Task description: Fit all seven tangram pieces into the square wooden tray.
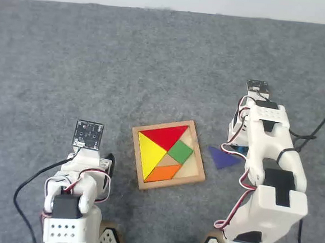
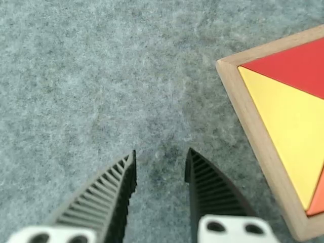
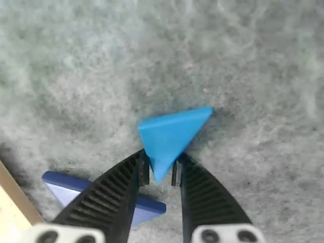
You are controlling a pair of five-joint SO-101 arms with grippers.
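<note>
While the left claw hangs open and empty near the front edge of the bench, the tray beside it holds coloured pieces. Right of the tray lies a dark blue piece; the right claw pinches one corner of a light blue triangle.

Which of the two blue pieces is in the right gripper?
The light blue triangle, pinched by the right gripper; the dark blue piece lies free beside it.
</note>
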